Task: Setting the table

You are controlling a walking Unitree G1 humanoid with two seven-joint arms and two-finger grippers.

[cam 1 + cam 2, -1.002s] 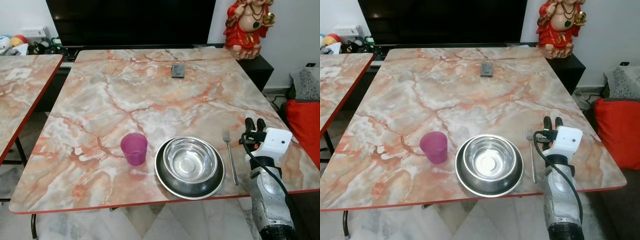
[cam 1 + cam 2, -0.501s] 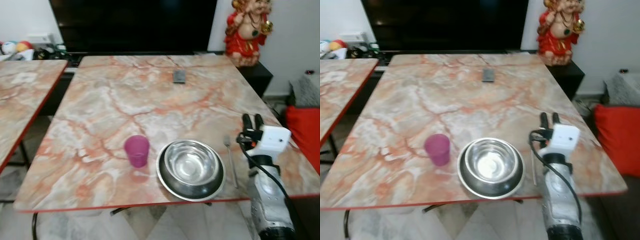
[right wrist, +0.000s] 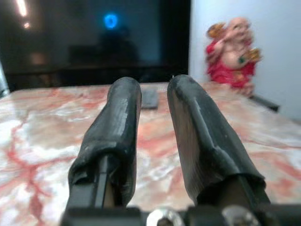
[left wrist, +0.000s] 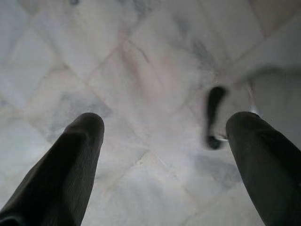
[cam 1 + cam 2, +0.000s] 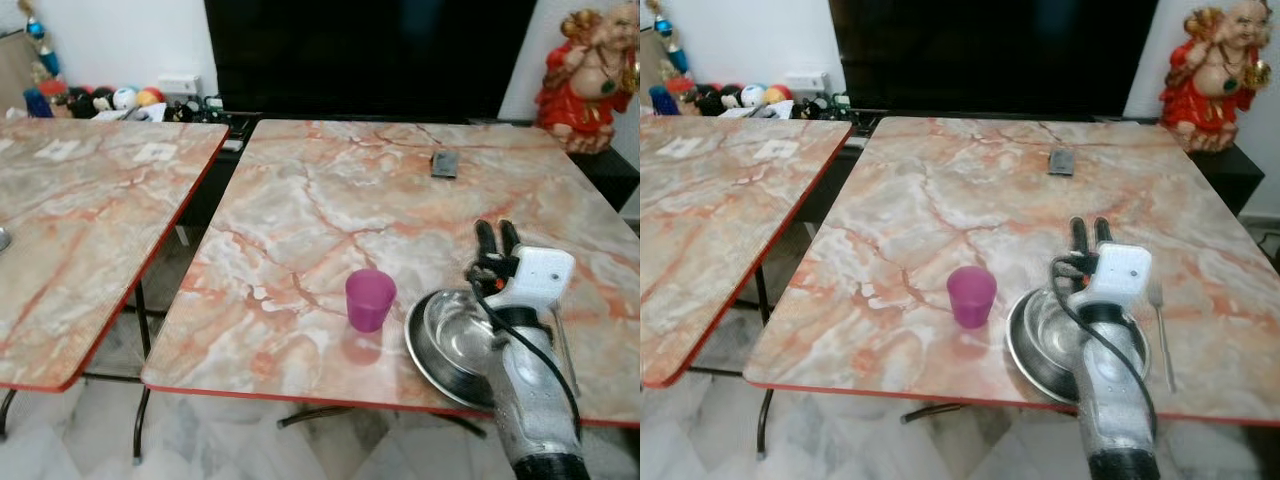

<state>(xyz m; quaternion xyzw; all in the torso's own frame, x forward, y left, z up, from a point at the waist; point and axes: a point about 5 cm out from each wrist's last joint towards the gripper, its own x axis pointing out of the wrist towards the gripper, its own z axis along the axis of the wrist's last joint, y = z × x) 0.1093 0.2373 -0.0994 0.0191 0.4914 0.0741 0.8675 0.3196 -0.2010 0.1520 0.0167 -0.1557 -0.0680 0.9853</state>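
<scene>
On the marble table (image 5: 330,210), near its front edge, stands a purple cup (image 5: 370,299). To its right a steel bowl (image 5: 455,335) sits in a dark plate (image 5: 420,358). A fork (image 5: 1159,322) lies to the right of the plate. My right gripper (image 5: 497,236) is raised over the bowl's right side, pointing toward the far edge, its fingers (image 3: 122,108) shut with nothing between them. The right arm hides part of the bowl. My left gripper (image 4: 167,123) hangs open over pale floor tiles.
A second marble table (image 5: 80,220) stands to the left, with a gap of floor between the two. A small dark device (image 5: 445,163) lies far back on the table. A red statue (image 5: 585,65) and a black screen (image 5: 370,50) stand behind it.
The camera has swung to the left, so the table and dishes sit further right in the picture and the second table fills the left. The right gripper now overlaps the bowl.
</scene>
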